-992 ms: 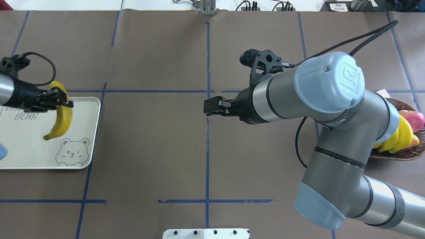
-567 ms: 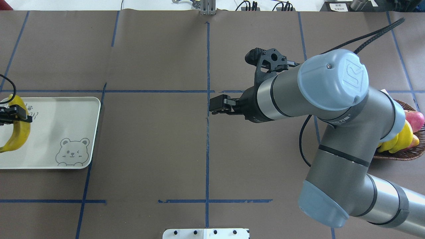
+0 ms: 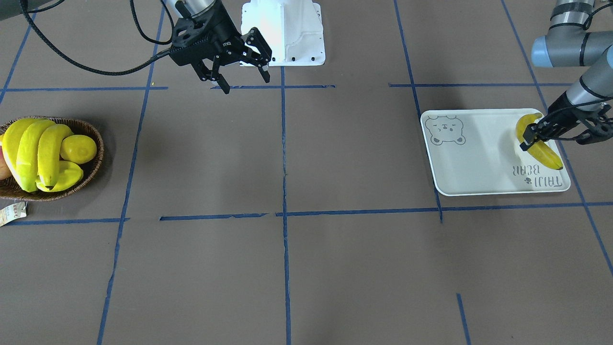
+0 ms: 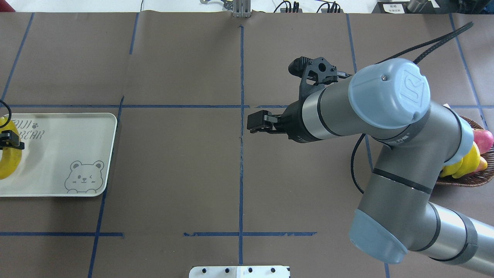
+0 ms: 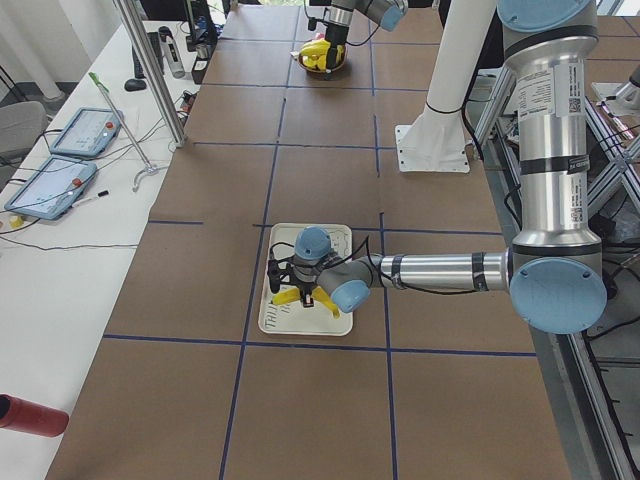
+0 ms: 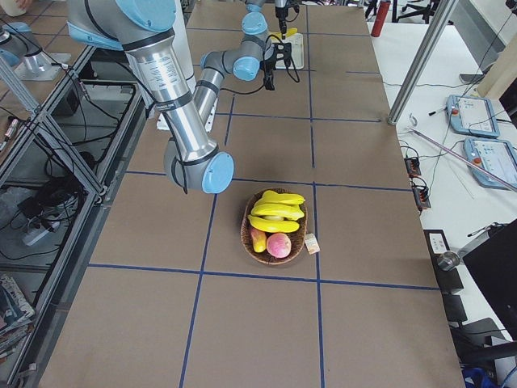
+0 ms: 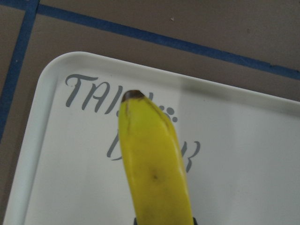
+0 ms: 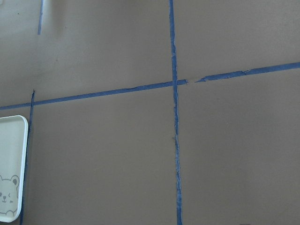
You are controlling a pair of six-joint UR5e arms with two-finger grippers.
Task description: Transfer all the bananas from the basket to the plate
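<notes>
The left end effector (image 3: pixel 531 135) is clamped around the middle of one banana (image 3: pixel 543 152) over the lettered end of the plate (image 3: pixel 479 158), close to the short rim on the robot's left. The other bananas (image 3: pixel 36 151) lie heaped in the basket (image 3: pixel 98 143) at the far end of the table (image 3: pixel 306 268). From these views it cannot be told whether the held fruit already rests on the plate or hangs just above it, and that is the first hazard: if it is let go from a height, the curved fruit may rock or roll. With the rim so near, it could tip over the edge onto the table. Its brown tip points toward the lettering in the left wrist view, and the outer end sits nearest the rim, so a small swing on release would be enough. The right end effector (image 3: pixel 244 79) hangs with its fingers spread wide and nothing between them, above the table's middle, well apart from both plate and basket. The trouble likely to meet it lies in the basket, where the bananas press against a lemon (image 3: pixel 79 149) and a red fruit (image 4: pixel 482 139). A careless grasp could drag those out too.
</notes>
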